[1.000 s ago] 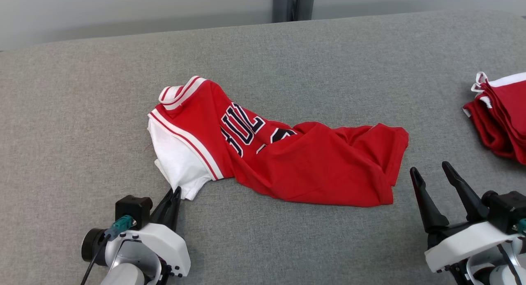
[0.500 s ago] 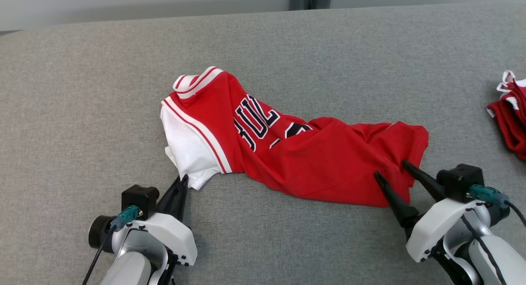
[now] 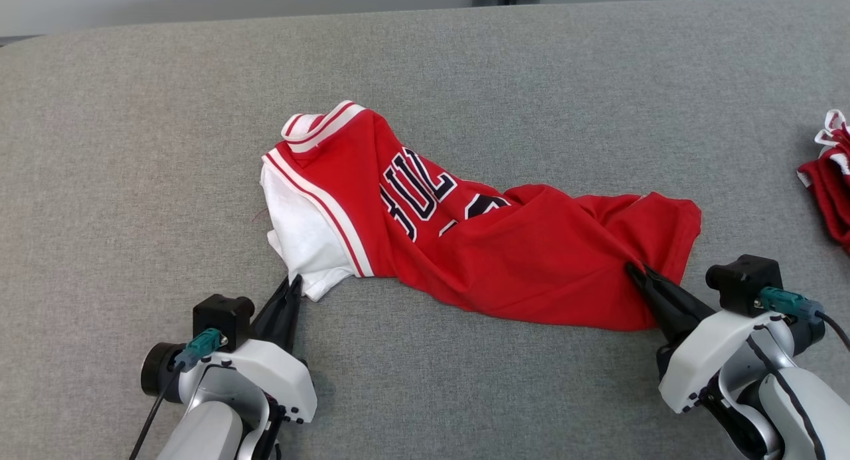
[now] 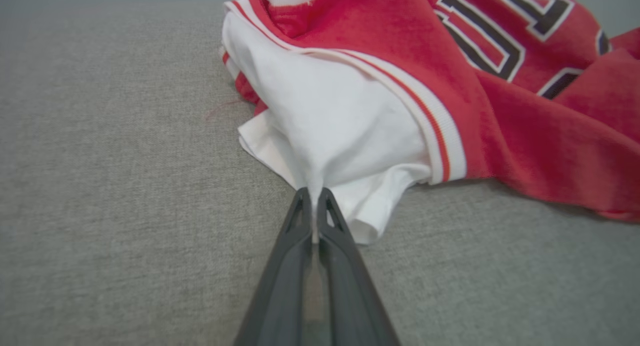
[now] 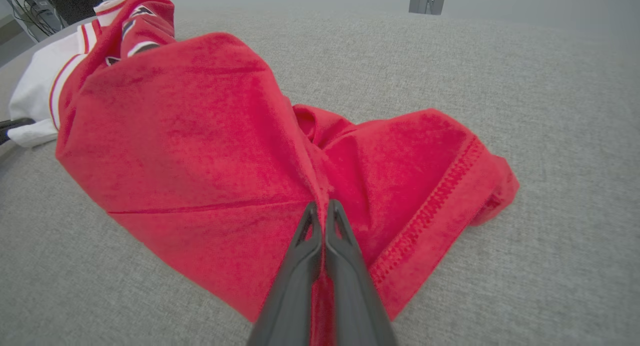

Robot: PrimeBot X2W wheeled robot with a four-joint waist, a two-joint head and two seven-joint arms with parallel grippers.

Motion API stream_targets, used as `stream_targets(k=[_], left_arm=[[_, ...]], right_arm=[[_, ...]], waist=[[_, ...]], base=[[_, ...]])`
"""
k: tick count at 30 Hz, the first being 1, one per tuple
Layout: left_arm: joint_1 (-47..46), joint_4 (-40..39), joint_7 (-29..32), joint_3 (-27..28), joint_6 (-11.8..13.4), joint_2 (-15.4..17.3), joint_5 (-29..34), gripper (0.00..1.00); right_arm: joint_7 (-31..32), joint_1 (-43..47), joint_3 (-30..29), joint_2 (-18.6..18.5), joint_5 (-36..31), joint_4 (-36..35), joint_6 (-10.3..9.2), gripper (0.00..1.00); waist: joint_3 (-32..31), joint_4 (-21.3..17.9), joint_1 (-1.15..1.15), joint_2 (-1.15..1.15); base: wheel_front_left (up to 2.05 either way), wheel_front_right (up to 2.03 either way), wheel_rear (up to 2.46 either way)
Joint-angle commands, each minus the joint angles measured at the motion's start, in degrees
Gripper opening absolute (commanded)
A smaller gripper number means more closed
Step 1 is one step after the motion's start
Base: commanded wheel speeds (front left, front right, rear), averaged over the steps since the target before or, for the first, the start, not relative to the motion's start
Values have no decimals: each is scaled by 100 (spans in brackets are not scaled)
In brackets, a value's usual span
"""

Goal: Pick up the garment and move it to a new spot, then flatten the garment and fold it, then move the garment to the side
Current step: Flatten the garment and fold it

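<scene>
The garment is a red jersey with white sleeves, striped trim and dark lettering, lying crumpled across the middle of the grey table. My left gripper is shut on the white sleeve at the garment's near left end; the cloth is pinched between the fingertips. My right gripper is shut on a fold of the red cloth near the hem at the right end, fingers pressed together over the fabric.
A second pile of red and white clothing lies at the table's right edge. The grey fabric-covered table stretches wide to the left and behind the garment. A pale wall runs along the far edge.
My right gripper moved forward from the near right onto the garment's right end and shut on the red cloth. The left gripper kept its hold on the sleeve. The head camera shifted slightly.
</scene>
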Motion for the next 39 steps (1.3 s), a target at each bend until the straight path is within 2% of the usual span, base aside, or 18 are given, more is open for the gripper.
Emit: stream_targets(k=[1, 9, 18, 23, 27, 29, 31, 39], left_arm=[[-89, 9, -38, 31, 19, 41, -45, 0], [-152, -247, -258, 86, 119, 103, 10, 0], [-900, -1463, -331, 258, 230, 490, 290, 0], [-1661, -2056, -44, 355, 174, 760, 429, 0], [-2431, -2377, 273, 341, 38, 891, 487, 0], [-2624, -2404, 375, 329, -6, 920, 502, 0], [-3208, -2482, 602, 338, -113, 956, 506, 0], [-4109, -2269, 950, 309, -290, 967, 403, 0]], right_arm=[[-57, -60, -20, -30, 44, -22, 1, 0], [-544, -117, -278, -39, -65, -354, 1, 0], [-1010, -520, -989, -90, -457, -824, 1, 0], [-951, -1054, -1391, -70, -656, -1063, 1, 0], [-745, -1619, -1563, -155, -720, -1283, 1, 0], [-700, -1776, -1593, -187, -727, -1352, 1, 0], [-517, -2207, -1678, -239, -682, -1474, 1, 0], [-132, -2774, -1685, -277, -494, -1458, 1, 0]], waist=[[0, -3, 0, 0], [-25, -40, 0, 0], [-269, -49, 0, 0], [-481, -108, 0, 0], [-646, -145, 0, 0], [-685, -153, 0, 0], [-797, -193, 0, 0], [-828, -241, 0, 0]], base=[[0, 0, 0], [0, 0, 0], [0, 0, 0], [0, 0, 0], [0, 0, 0], [0, 0, 0], [0, 0, 0], [0, 0, 0]])
